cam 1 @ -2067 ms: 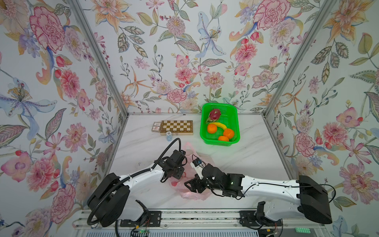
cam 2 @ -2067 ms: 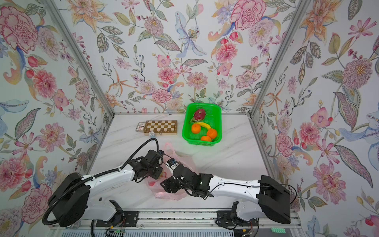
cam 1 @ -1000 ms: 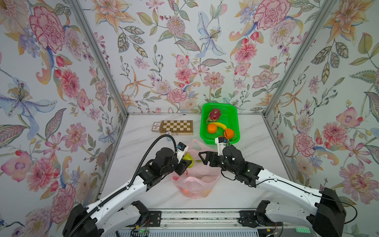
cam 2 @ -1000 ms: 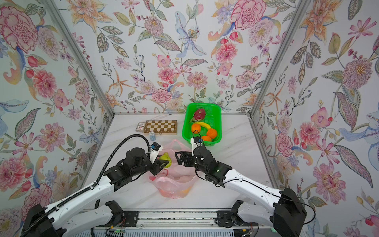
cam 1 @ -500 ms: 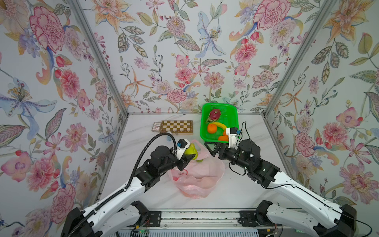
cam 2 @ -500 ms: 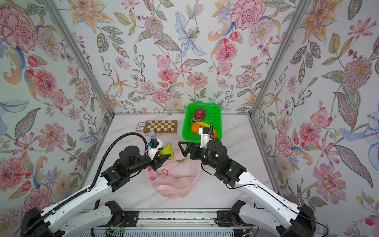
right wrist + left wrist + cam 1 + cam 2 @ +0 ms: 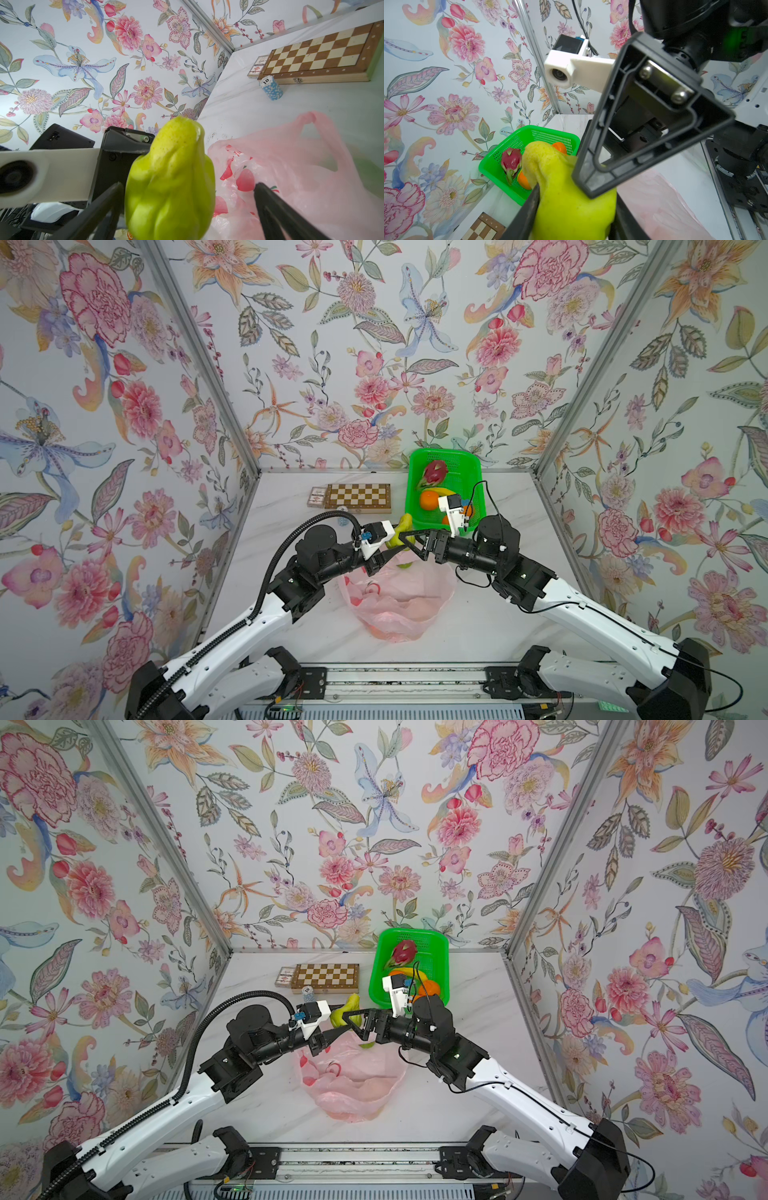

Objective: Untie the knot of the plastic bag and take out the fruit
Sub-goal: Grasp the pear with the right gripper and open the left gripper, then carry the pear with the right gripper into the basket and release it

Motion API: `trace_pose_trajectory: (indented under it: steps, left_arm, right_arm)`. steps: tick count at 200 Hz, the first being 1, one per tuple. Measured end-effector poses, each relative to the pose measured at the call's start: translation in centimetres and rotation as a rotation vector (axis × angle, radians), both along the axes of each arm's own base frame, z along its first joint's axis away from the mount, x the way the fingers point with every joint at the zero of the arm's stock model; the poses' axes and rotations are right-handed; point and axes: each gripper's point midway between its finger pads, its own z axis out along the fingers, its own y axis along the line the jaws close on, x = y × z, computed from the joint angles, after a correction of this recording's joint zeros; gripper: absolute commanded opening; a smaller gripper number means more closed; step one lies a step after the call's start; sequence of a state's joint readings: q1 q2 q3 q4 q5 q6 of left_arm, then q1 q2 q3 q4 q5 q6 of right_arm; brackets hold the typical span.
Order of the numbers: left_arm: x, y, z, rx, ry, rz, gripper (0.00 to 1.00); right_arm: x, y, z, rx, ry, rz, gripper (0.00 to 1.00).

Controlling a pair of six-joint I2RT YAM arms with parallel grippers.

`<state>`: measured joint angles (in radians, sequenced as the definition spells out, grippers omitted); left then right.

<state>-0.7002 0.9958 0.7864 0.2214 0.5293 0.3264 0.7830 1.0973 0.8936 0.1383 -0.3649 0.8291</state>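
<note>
Right now your left gripper (image 7: 575, 214) is clamping the green pear-like fruit (image 7: 345, 1011) by its broad end, lifted above the open plastic bag (image 7: 395, 601) lying near the front edge of the bench (image 7: 478, 626). Your right gripper (image 7: 190, 187) is standing spread wide, jaws straddling that same fruit, nothing grasped yet. Its narrow end is pointing up toward the green basket (image 7: 444, 452) in the back-right corner, so the right arm is sitting nearer that drop.

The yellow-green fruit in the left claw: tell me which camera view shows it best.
The right wrist view: the yellow-green fruit fills the middle, nearly whole, inside the open right claw. In the left wrist view that claw covers part; in both top views it is small, partly hidden.
</note>
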Motion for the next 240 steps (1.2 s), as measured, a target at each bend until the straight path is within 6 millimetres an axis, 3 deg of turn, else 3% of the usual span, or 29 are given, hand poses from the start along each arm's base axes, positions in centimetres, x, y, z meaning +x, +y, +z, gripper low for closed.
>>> trace_pose_trajectory:
  steps: [21,71,84,104,140,167,190,240]
  left_arm:
    - [-0.4,-0.3,0.2,0.003,-0.023,-0.032,0.36]
    - [-0.6,-0.5,0.2,0.025,-0.067,-0.056,0.4]
    - [-0.6,-0.5,0.2,0.028,-0.07,-0.055,0.5]
    - [-0.5,-0.5,0.3,0.03,-0.083,-0.052,0.76]
    - [-0.1,0.0,0.8,0.013,-0.079,-0.008,0.9]
    - [-0.1,1.1,1.7,-0.007,-0.093,0.046,0.92]
    - [-0.2,1.8,1.9,-0.023,-0.087,0.074,0.96]
    - [0.1,2.5,-0.2,-0.025,0.026,0.125,0.99]
  right_arm:
    - [0.0,0.5,0.3,0.025,0.006,0.017,0.93]
    - [-0.5,1.8,0.4,0.051,0.011,0.054,0.7]
    - [-0.4,1.9,0.4,0.052,0.011,0.056,0.66]
    - [-0.3,1.9,0.5,0.045,0.005,0.051,0.64]
    - [0.6,1.4,1.1,-0.002,-0.035,0.005,0.61]
    - [2.6,-0.1,1.1,-0.05,-0.066,-0.079,0.61]
    - [5.3,-2.6,0.3,-0.097,-0.073,-0.186,0.61]
    - [11.6,-8.4,-1.7,-0.198,-0.077,-0.404,0.62]
